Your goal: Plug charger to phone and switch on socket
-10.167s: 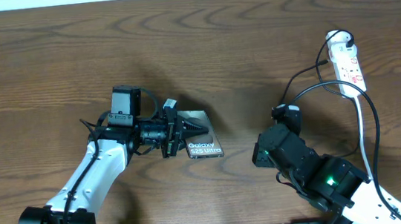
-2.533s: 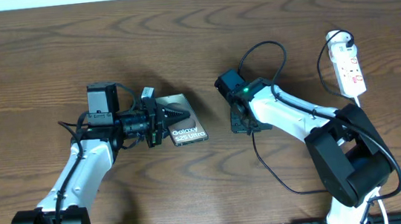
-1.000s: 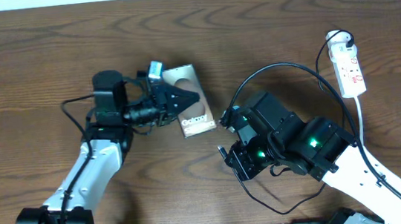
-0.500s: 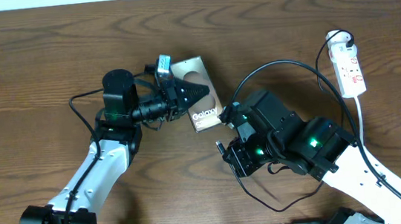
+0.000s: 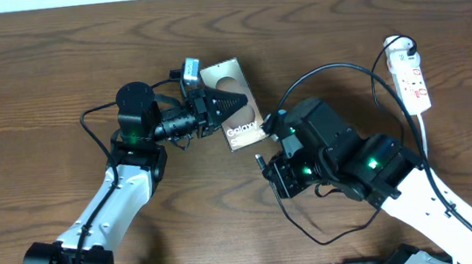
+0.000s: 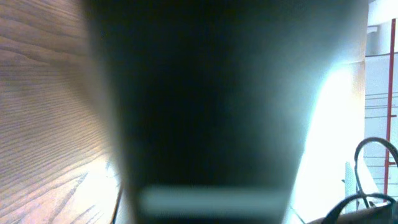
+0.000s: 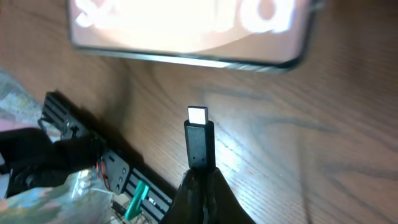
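The phone (image 5: 241, 114), a grey-brown slab with white "Galaxy" lettering, is held off the table with my left gripper (image 5: 226, 101) shut on its upper half. In the left wrist view the phone (image 6: 205, 93) fills the frame as a dark blur. My right gripper (image 7: 202, 180) is shut on the charger's black plug (image 7: 199, 142), whose metal tip points at the phone's lower edge (image 7: 186, 37) with a short gap between them. Overhead, the right gripper (image 5: 268, 165) sits just below and right of the phone. The black charger cable (image 5: 326, 71) runs under the right arm to the white socket (image 5: 411, 78) at the far right.
More of the black cable loops on the table below the right arm (image 5: 313, 234). A white cord (image 5: 426, 143) runs down from the socket. A black rail with green parts (image 7: 112, 177) lines the table's near edge. The left arm (image 5: 112, 202) reaches in from the lower left.
The left gripper has carried the phone farther away, turning it. The right gripper with the plug has shifted slightly toward the phone's lower end.
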